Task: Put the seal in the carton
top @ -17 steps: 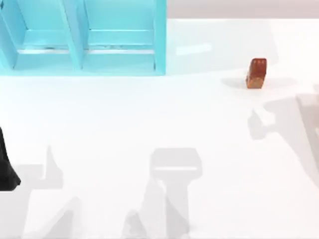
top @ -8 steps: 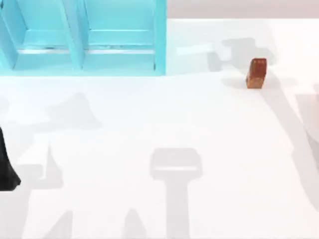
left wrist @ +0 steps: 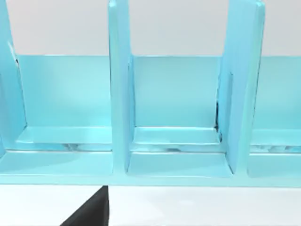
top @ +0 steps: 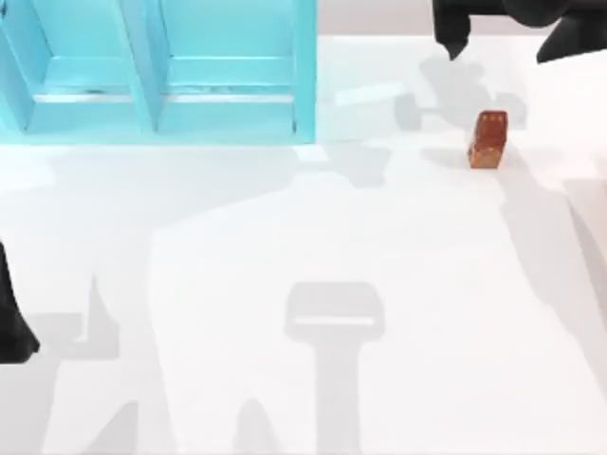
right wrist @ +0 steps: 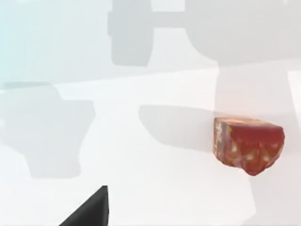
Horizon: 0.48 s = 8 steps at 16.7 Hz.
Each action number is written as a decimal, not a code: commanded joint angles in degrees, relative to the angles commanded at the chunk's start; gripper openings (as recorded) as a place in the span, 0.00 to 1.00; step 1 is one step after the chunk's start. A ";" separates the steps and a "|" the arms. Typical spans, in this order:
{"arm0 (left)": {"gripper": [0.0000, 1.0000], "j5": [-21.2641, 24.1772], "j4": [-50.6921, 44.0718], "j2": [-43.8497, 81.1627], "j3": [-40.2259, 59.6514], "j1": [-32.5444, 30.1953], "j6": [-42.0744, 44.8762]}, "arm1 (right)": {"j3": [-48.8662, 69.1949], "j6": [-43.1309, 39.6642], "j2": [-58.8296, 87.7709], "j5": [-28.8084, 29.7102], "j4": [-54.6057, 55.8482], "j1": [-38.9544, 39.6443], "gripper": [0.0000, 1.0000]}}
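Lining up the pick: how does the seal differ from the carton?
The seal is small, reddish-brown and glossy; the carton is large and light blue. The seal is a solid block; the carton is open, split by dividers. The seal sits at the table's right, the carton at its far left. Both rest on the table.

We've got the seal (top: pixel 488 139) sitting on the white bench (top: pixel 285 237) at right, our right gripper (top: pixel 503 33) above it, blue carton (top: pixel 161 71) far left.
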 joint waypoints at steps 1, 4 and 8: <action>1.00 0.00 0.00 0.00 0.00 0.00 0.00 | 0.93 0.04 2.45 0.63 -1.82 -0.34 1.00; 1.00 0.00 0.00 0.00 0.00 0.00 0.00 | 2.09 0.08 6.39 1.76 -5.07 -0.94 1.00; 1.00 0.00 0.00 0.00 0.00 0.00 0.00 | 2.09 0.08 6.42 1.77 -5.10 -0.94 1.00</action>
